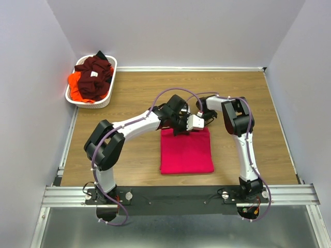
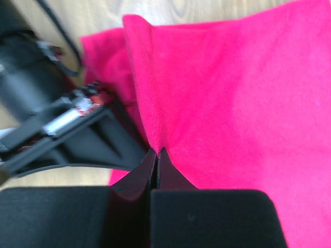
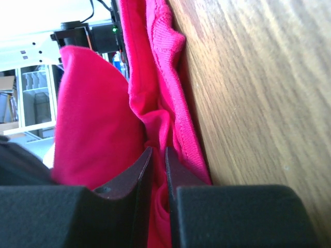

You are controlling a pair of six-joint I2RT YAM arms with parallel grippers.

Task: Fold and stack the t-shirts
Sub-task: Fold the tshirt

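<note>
On table (image 1: 248, 103), left fingers (image 2: 135, 180) and right fingers (image 3: 139, 173) pinch one t-shirt (image 1: 186, 153)

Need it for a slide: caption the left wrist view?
Left tool pinching a fold of the pinkish-red t-shirt on the wooden table.

Soft matt knit cloth, fine ribbed weave: pink-red t-shirt (image 1: 186, 151). Smooth wood grain, faint sheen: desk (image 1: 134, 93). Matt black plastic: left tool (image 2: 156, 155), right tool (image 3: 155, 152). Pale ridged metal, satin finish: near rail (image 1: 289, 192).
</note>
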